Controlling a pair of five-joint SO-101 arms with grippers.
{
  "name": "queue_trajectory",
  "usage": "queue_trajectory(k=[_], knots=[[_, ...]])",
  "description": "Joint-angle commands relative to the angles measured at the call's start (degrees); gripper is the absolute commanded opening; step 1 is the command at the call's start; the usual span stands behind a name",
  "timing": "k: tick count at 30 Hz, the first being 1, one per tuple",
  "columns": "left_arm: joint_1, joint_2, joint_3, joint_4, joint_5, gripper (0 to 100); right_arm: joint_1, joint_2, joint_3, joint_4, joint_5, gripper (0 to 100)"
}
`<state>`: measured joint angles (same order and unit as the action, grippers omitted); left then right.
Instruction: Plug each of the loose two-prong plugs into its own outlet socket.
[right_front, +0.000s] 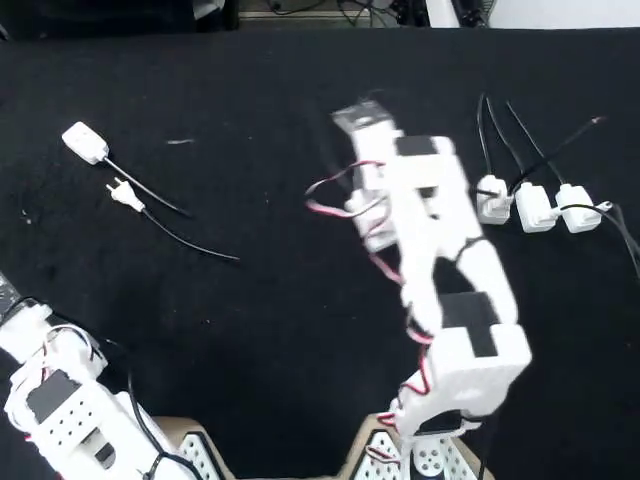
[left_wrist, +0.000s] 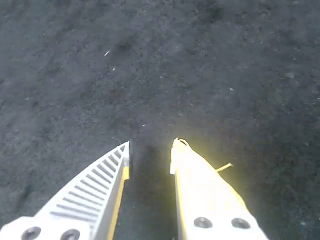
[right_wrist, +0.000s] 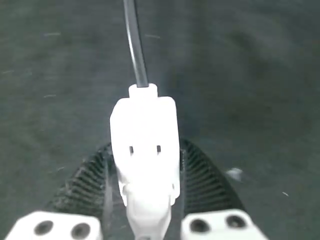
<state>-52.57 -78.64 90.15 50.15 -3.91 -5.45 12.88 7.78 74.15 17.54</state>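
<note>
No text, number, brand mark or sign legible anywhere. Outlet socket (right_wrist: 144, 145) face blank, two slots only. White arm shells (right_front: 440, 230) carry no readable marking. Black table (right_front: 250, 330) unmarked.

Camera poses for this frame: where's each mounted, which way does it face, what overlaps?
High: fixed above the table, looking down; both arms show, with a loose plug on the left.
Left wrist: on the left arm, looking past the open left gripper at bare table.
Right wrist: on the right arm, looking past the right gripper, which is shut on a white socket.
Shared: high and right wrist both show the right gripper and its socket.
</note>
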Motion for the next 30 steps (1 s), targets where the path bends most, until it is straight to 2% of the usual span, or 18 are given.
queue_trajectory(k=[1, 12, 25, 27, 30], knots=[[1.0, -0.1, -0.4, -0.8, 0.2, 14, 10.5, 2.4, -0.9, -5.5, -0.7, 1.5], [1.1, -0.1, -0.3, -0.8, 0.2, 14, 15.6, 8.3, -10.1, -6.2, -0.8, 1.5], [1.1, -0.1, -0.3, -0.8, 0.2, 14, 15.5, 21.4, -24.3, -5.8, -0.7, 1.6], [1.1, -0.1, -0.3, -0.8, 0.2, 14, 15.5, 21.5, -24.5, -5.8, -0.7, 4.9], [1.1, -0.1, -0.3, -0.8, 0.2, 14, 14.8, 21.5, -25.0, -4.2, -0.3, 17.7]])
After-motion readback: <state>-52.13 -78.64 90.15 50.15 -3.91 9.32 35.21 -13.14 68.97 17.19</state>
